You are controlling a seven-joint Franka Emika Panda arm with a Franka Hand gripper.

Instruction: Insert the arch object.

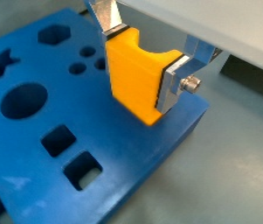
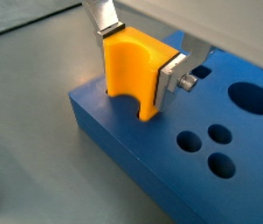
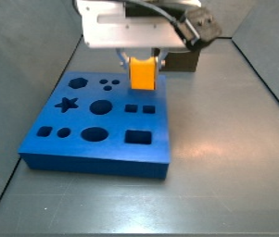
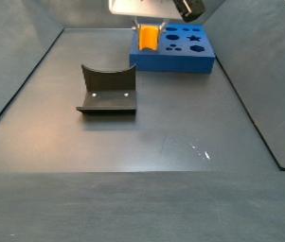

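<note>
My gripper (image 1: 141, 63) is shut on the arch object (image 1: 136, 74), a bright orange-yellow block with a curved notch, held upright between the silver fingers (image 1: 176, 80). It stands at a corner of the blue board (image 1: 51, 166), which has several shaped holes. In a wrist view the arch object (image 2: 134, 74) has its lower end in a hole at the board's (image 2: 204, 188) corner, with my gripper (image 2: 140, 57) around it. In both side views the arch object (image 3: 142, 72) (image 4: 148, 38) hangs under my gripper (image 3: 142, 57) (image 4: 149, 26) at the board's (image 3: 98, 148) (image 4: 180, 62) edge.
The dark fixture (image 4: 107, 92) with a curved notch stands on the grey floor, apart from the board; it also shows behind the gripper (image 3: 186, 61). Grey walls close in the workspace on the sides.
</note>
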